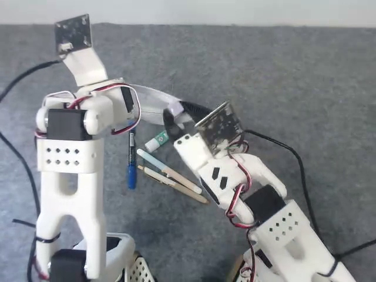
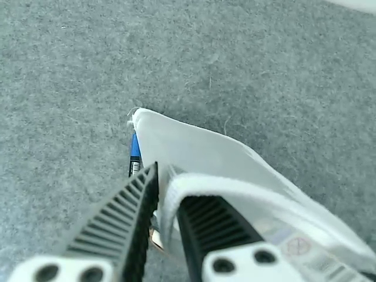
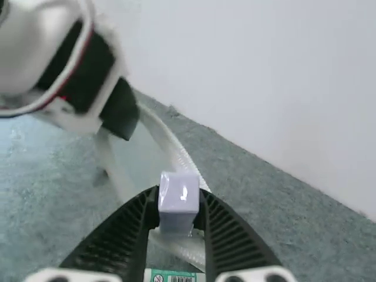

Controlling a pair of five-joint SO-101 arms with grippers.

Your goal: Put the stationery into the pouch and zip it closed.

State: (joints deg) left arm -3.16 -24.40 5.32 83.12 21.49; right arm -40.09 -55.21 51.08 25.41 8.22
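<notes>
Pale lilac and quite small, an eraser-like block [image 3: 179, 197] is sitting between the two dark ribbed fingers of the right hand [image 3: 178, 207]. The hand is pinching it on both sides, and the top of the block is standing out above the fingertips. Just beyond this hand the pouch [image 3: 167, 144] is lying. It is white and half-transparent, with a soft, thick rim, and the block is pointing straight toward it. I judge that the coming move is depending on this one line: the block going forward and a little down over the rim. Whether the mouth is open wide enough, I cannot tell.

The left hand [image 2: 166, 183] is pressing its ribbed fingers together on the edge of the pouch [image 2: 217, 155] and is holding that end lifted from the grey table [image 2: 70, 64]. In the high view the long axis of the pouch [image 1: 154, 104] is running from the left hand [image 1: 130, 107] across to the right hand [image 1: 172, 124]. So the right hand is meeting it at the end away from the grip and, in my judgement, is the one placed to fill it.

More stationery is lying on the table [image 1: 282, 88], on the side of the pouch nearer to the arm bases. There is a blue pen [image 1: 131, 167], a small tube [image 1: 157, 140] with a green label and two pale sticks [image 1: 170, 173], all close together between the two arms.
</notes>
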